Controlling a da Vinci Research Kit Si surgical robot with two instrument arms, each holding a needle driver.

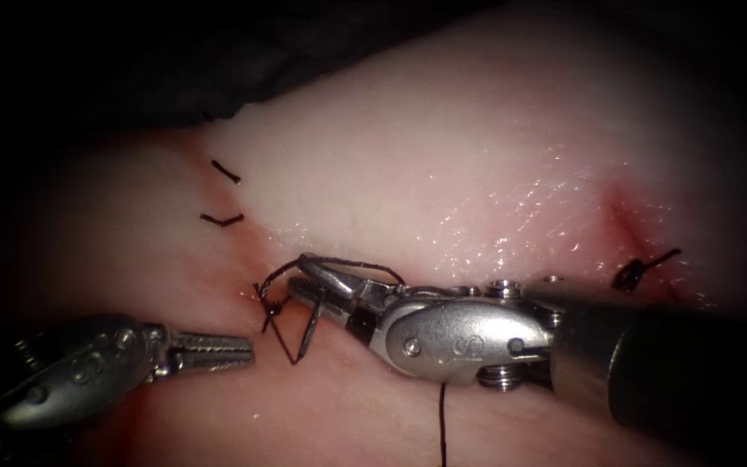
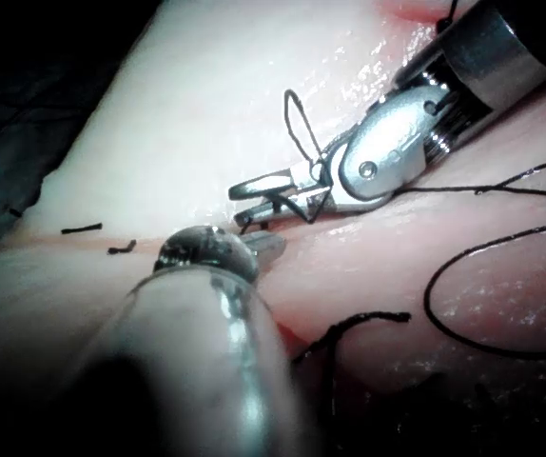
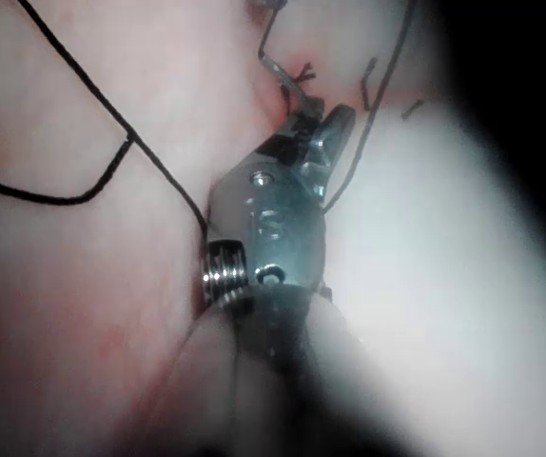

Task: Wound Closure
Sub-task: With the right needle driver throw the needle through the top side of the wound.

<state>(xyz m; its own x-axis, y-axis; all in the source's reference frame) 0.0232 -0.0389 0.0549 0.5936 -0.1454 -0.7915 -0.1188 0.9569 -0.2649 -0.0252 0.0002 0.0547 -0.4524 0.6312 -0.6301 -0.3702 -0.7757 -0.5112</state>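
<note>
While beside the cut, dark looped thread.

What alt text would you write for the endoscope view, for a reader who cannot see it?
The right claw, open, sits at the cut in the tissue, amid loops of dark thread. The left claw, shut and empty, lies left of the loops. Two finished stitches cross the cut farther up.

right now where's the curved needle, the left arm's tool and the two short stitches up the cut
thin curved steel needle [image 1: 308, 335], endoscope view, on its free arc below the right tool's jaws
left arm's silver toothed tool [image 1: 209, 350], endoscope view, on the shut jaws
two short black thread stitches [image 1: 226, 173], endoscope view, on the upper stitch
</note>
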